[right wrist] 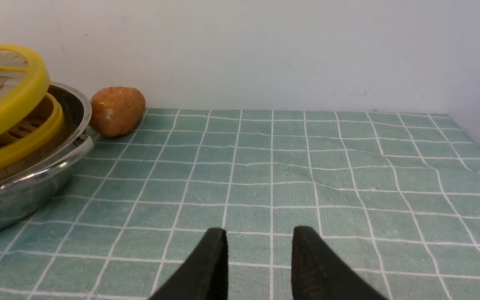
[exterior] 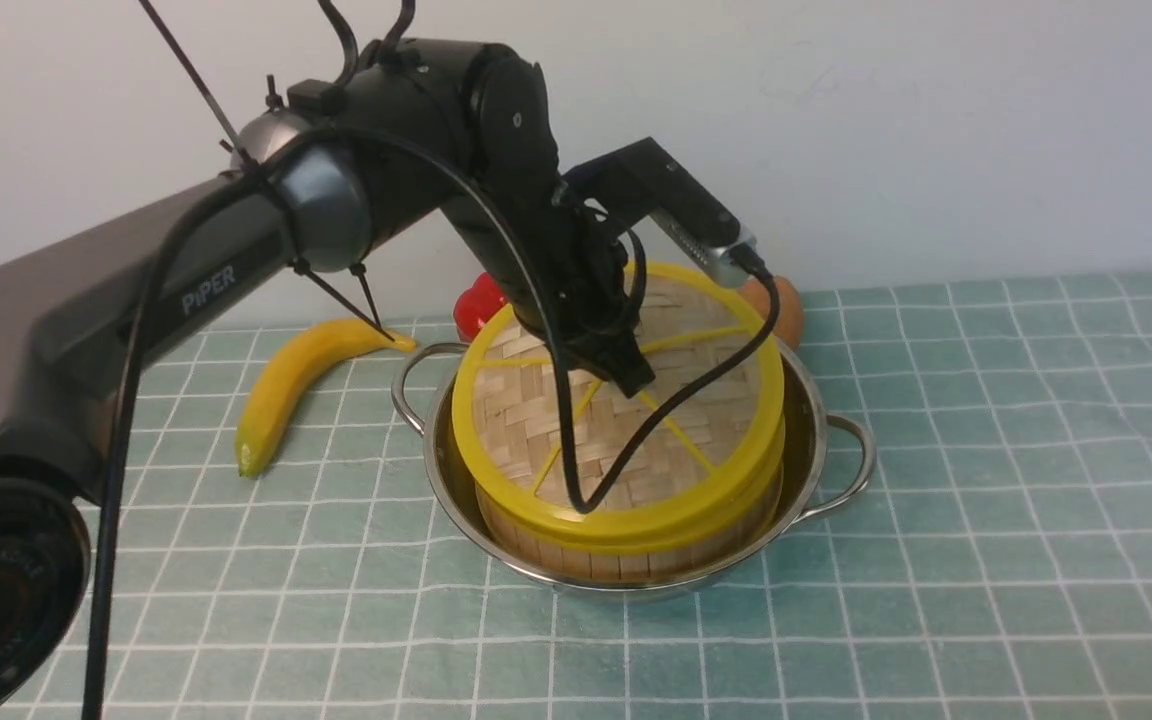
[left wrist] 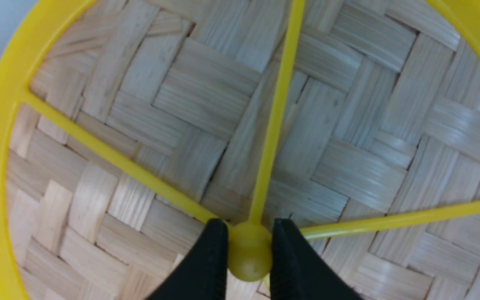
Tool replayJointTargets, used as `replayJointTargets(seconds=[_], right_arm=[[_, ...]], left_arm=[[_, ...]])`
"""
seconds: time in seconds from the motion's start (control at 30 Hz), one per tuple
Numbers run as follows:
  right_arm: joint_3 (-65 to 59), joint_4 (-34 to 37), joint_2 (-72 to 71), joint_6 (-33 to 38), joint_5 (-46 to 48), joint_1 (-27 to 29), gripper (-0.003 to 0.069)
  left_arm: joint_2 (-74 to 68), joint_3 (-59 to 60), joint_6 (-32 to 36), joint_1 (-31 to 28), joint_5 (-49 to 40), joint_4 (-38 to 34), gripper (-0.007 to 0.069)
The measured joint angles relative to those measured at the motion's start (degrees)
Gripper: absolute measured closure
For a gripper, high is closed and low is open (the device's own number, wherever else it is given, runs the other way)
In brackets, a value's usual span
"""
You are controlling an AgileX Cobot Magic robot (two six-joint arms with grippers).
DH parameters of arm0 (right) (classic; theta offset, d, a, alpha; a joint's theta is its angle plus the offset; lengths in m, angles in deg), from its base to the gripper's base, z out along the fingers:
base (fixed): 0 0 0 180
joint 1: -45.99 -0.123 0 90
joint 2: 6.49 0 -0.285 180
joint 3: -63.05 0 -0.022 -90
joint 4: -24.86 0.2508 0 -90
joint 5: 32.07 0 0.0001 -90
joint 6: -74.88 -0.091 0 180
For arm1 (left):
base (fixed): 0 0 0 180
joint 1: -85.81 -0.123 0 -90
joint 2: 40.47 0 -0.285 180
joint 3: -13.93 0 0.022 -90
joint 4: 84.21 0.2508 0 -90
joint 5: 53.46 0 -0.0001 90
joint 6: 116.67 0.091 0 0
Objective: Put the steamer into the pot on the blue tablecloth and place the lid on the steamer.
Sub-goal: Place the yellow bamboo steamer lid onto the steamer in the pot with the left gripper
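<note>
Left gripper (left wrist: 249,254) pinched tight on the lid's yellow centre knob (left wrist: 248,255). Lid (exterior: 626,420): flat woven bamboo disc, yellow rim and spokes, tilted over the steamer (exterior: 626,555), far edge raised. Steamer: bamboo-strip wall, yellow rim band, sitting inside the shiny steel pot (exterior: 816,420) with two wire loop handles. Pot on the blue tablecloth (exterior: 986,500), mid-scene. Right gripper (right wrist: 259,258) jaws apart, empty, well above cloth right of pot. Banana (exterior: 286,385) left, red item (exterior: 479,300) and orange-brown fruit (right wrist: 117,110) behind the pot.
</note>
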Motion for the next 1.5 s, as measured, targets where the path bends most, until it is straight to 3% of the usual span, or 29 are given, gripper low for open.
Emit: replayJointTargets(seconds=[0.73, 1.5], right_arm=[[0.0, 0.0, 0.0, 0.0, 0.0, 0.0, 0.0416], [0.0, 0.23, 0.0, 0.0, 0.0, 0.0, 0.0416]], left_arm=[[-1.83, 0.0, 4.9, 0.11, 3.16, -1.47, 0.0504], [-1.83, 0.0, 1.68, 0.17, 4.38, -1.45, 0.0504]])
